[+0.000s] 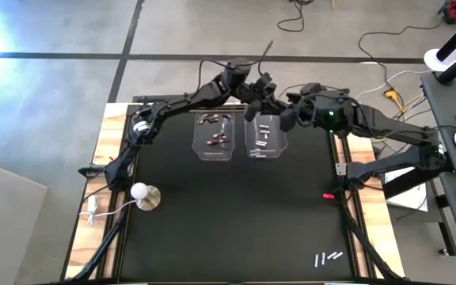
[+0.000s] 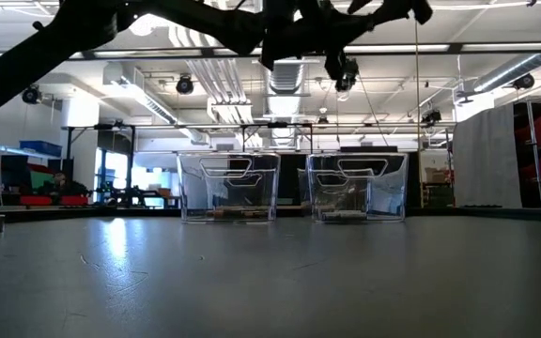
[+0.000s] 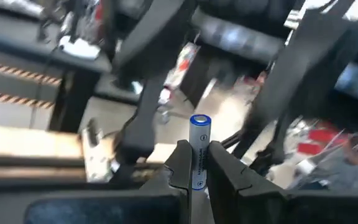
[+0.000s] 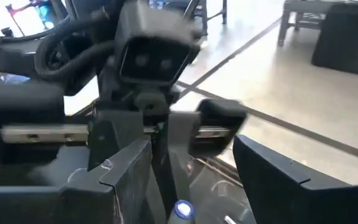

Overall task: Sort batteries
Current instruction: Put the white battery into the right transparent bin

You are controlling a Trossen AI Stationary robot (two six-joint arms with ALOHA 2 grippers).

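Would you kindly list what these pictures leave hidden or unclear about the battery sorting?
- Battery label: left wrist view, too blurred to read; the left pincer grips its lower part by the sides.
- Right pincer: high view, both arms overlap above the bins; whether it touches the battery cannot be told.
- Bin contents: low view, too small to count through the clear walls.
- Spare batteries near the table corner: high view, type too small to tell.

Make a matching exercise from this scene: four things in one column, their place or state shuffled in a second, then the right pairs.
1. left gripper
2. right gripper
3. left bin
4. loose batteries

A. holds dark batteries
B. near the table's front right corner
C. shut on a silvery battery
D. open

Pairs: 1-C, 2-D, 3-A, 4-B
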